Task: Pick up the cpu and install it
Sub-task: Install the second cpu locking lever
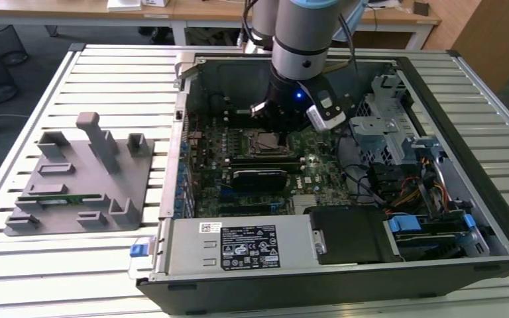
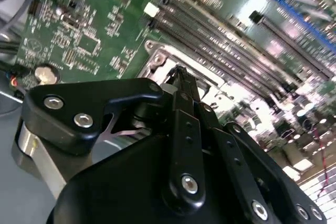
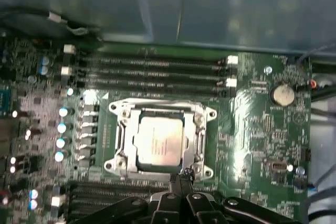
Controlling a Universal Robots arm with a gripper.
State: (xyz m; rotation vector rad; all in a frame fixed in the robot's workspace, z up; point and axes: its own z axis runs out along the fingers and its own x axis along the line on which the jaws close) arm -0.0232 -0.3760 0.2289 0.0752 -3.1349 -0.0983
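Observation:
The cpu (image 3: 159,142), a pale silver square chip, lies flat inside the metal socket frame (image 3: 122,129) on the green motherboard (image 3: 257,124). My gripper (image 3: 182,176) sits at the socket's edge just beside the chip, its black fingers pressed together with nothing between them. In the second wrist view the fingertips (image 2: 179,73) meet right over the socket frame (image 2: 157,59). In the exterior view the arm reaches down into the open computer case, and the gripper (image 1: 275,130) hangs low over the socket (image 1: 267,140).
A grey fixture plate (image 1: 82,179) with blocks and a green memory stick (image 1: 58,197) lies on the exterior view's left. Case walls (image 1: 183,99), a drive cage (image 1: 380,126), cables (image 1: 413,192) and a labelled box (image 1: 246,245) ring the motherboard. Empty memory slots (image 3: 157,69) run beside the socket.

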